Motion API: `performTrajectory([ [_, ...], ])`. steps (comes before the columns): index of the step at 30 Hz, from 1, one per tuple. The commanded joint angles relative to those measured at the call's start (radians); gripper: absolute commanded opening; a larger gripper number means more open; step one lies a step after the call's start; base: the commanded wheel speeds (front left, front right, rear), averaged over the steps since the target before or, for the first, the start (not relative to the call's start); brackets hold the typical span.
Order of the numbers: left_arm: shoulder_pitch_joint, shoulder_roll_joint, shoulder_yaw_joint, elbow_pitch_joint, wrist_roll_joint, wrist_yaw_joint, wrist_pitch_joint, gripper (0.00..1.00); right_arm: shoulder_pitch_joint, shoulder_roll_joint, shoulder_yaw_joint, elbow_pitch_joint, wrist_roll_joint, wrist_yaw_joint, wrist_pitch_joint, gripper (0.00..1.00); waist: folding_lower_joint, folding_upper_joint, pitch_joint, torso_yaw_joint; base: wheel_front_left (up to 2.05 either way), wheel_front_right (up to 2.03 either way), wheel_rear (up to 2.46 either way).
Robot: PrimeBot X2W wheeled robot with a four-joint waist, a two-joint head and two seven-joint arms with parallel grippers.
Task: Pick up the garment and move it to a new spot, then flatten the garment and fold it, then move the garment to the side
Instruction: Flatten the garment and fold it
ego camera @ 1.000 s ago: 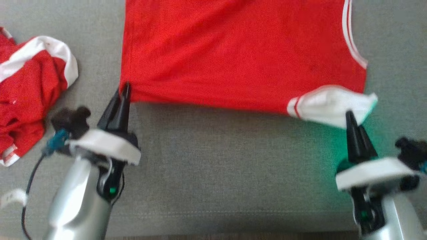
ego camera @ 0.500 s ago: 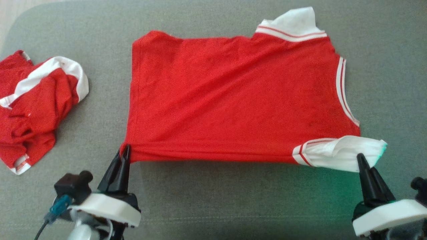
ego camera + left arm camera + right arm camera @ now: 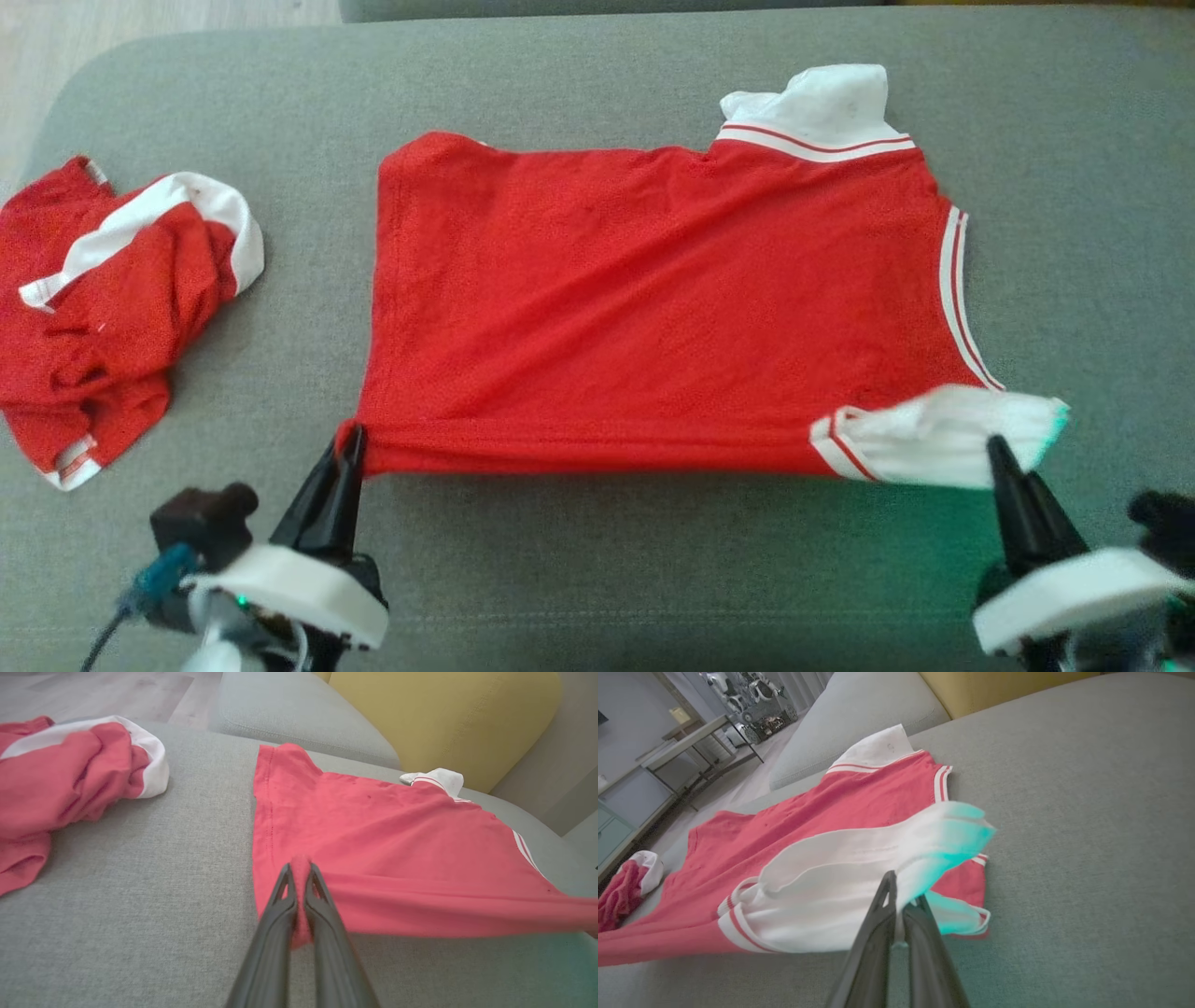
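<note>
The garment [image 3: 653,308] is a red shirt with white, red-striped sleeves, spread across the grey cushion [image 3: 597,579]. Its near edge is stretched taut between my two grippers and lifted slightly. My left gripper [image 3: 351,443] is shut on the garment's near left corner, where red cloth bunches between the fingers [image 3: 299,882]. At the near right, my right gripper [image 3: 997,453] is shut on the white sleeve [image 3: 934,434], whose cloth [image 3: 859,877] drapes over the fingertips. The far sleeve [image 3: 822,103] lies flat at the back.
A second red and white garment [image 3: 103,299] lies crumpled at the cushion's left end. A yellow cushion [image 3: 444,714] and a grey cushion [image 3: 289,714] stand behind the seat. Bare wooden floor [image 3: 56,56] shows past the far left corner.
The head camera has tilted up, so the whole shirt and the cushion's back edge now show. Both grippers keep their hold on the near edge, which stays stretched between them.
</note>
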Motion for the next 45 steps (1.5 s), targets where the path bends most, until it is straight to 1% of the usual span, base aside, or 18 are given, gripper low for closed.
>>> performTrajectory([
  [1, -0.074, 0.026, 0.038, -0.017, -0.012, -0.004, 0.013, 0.00, -0.081, -0.013, 0.028, -0.015, -0.019, -0.001, -0.001, 0.00, 0.0001, -0.0001, 0.008, 0.001, 0.00, 0.00, 0.00],
  [8, -0.210, 0.029, 0.016, 0.071, -0.040, -0.036, 0.089, 0.00, -0.268, -0.013, 0.090, 0.113, -0.088, -0.001, 0.003, 0.00, 0.0001, -0.0001, 0.056, 0.006, 0.00, 0.00, 0.00],
  [12, -0.284, 0.030, 0.001, 0.129, -0.052, -0.054, 0.113, 0.00, -0.358, -0.013, 0.101, 0.194, -0.121, -0.001, -0.012, 0.00, 0.0001, -0.0001, 0.089, 0.014, 0.00, 0.00, 0.00],
  [17, -0.353, 0.024, -0.031, 0.205, -0.067, -0.073, 0.140, 0.00, -0.419, -0.013, 0.088, 0.287, -0.145, -0.001, -0.030, 0.00, 0.0001, -0.0001, 0.128, 0.023, 0.00, 0.00, 0.00],
  [20, -0.385, 0.024, -0.043, 0.245, -0.073, -0.082, 0.129, 0.00, -0.446, -0.013, 0.085, 0.334, -0.150, -0.001, -0.053, 0.00, 0.0001, -0.0001, 0.146, 0.024, 0.00, 0.00, 0.00],
  [21, -0.393, 0.025, -0.046, 0.257, -0.074, -0.084, 0.122, 0.30, -0.455, -0.013, 0.081, 0.347, -0.153, -0.001, -0.066, 0.00, 0.0001, -0.0001, 0.151, 0.024, 0.00, 0.00, 0.00],
  [22, -0.400, 0.024, -0.049, 0.267, -0.074, -0.085, 0.113, 0.76, -0.463, -0.013, 0.078, 0.359, -0.153, -0.001, -0.078, 0.13, 0.0001, -0.0001, 0.154, 0.023, 0.00, 0.00, 0.00],
  [23, -0.406, 0.024, -0.051, 0.277, -0.075, -0.087, 0.103, 1.00, -0.469, -0.013, 0.076, 0.371, -0.151, -0.001, -0.088, 0.42, 0.0001, -0.0001, 0.157, 0.022, 0.00, 0.00, 0.00],
  [24, -0.411, 0.022, -0.052, 0.282, -0.074, -0.088, 0.085, 1.00, -0.475, -0.013, 0.072, 0.380, -0.153, -0.001, -0.102, 0.97, 0.0001, -0.0001, 0.161, 0.022, 0.00, 0.00, 0.00],
  [25, -0.411, 0.022, -0.052, 0.282, -0.074, -0.088, 0.085, 1.00, -0.475, -0.013, 0.072, 0.380, -0.153, -0.001, -0.102, 0.97, 0.0001, -0.0001, 0.161, 0.022, 0.00, 0.00, 0.00],
  [26, -0.416, 0.020, -0.055, 0.295, -0.069, -0.089, 0.059, 1.00, -0.485, -0.013, 0.075, 0.396, -0.153, -0.001, -0.126, 1.00, 0.0001, -0.0001, 0.163, 0.020, 0.00, 0.00, 0.00],
  [27, -0.416, 0.020, -0.055, 0.295, -0.069, -0.089, 0.059, 1.00, -0.485, -0.013, 0.075, 0.396, -0.153, -0.001, -0.126, 1.00, 0.0001, -0.0001, 0.163, 0.020, 0.00, 0.00, 0.00],
  [29, -0.415, 0.021, -0.052, 0.299, -0.059, -0.081, 0.024, 1.00, -0.491, -0.013, 0.079, 0.403, -0.156, -0.001, -0.154, 1.00, 0.0001, -0.0001, 0.163, 0.019, 0.00, 0.00, 0.00],
  [31, -0.409, 0.026, -0.045, 0.296, -0.043, -0.066, -0.021, 1.00, -0.491, -0.013, 0.083, 0.397, -0.163, -0.001, -0.182, 1.00, 0.0001, -0.0001, 0.158, 0.017, 0.00, 0.00, 0.00],
  [34, -0.388, 0.037, -0.029, 0.268, -0.006, -0.030, -0.098, 1.00, -0.478, -0.013, 0.079, 0.365, -0.196, -0.001, -0.226, 1.00, 0.0001, -0.0001, 0.143, 0.016, 0.00, 0.00, 0.00],
  [39, -0.323, 0.048, 0.020, 0.172, 0.039, 0.026, -0.140, 1.00, -0.448, -0.013, 0.078, 0.277, -0.251, -0.001, -0.276, 1.00, 0.0001, -0.0001, 0.114, 0.014, 0.00, 0.00, 0.00],
  [42, -0.274, 0.049, 0.043, 0.101, 0.074, 0.057, -0.144, 1.00, -0.422, -0.013, 0.085, 0.229, -0.275, -0.001, -0.282, 1.00, 0.0001, -0.0001, 0.092, 0.015, 0.00, 0.00, 0.00],
  [45, -0.220, 0.041, 0.059, 0.032, 0.102, 0.075, -0.145, 1.00, -0.385, -0.013, 0.092, 0.190, -0.293, -0.001, -0.272, 1.00, 0.0001, -0.0001, 0.072, 0.018, 0.00, 0.00, 0.00],
])
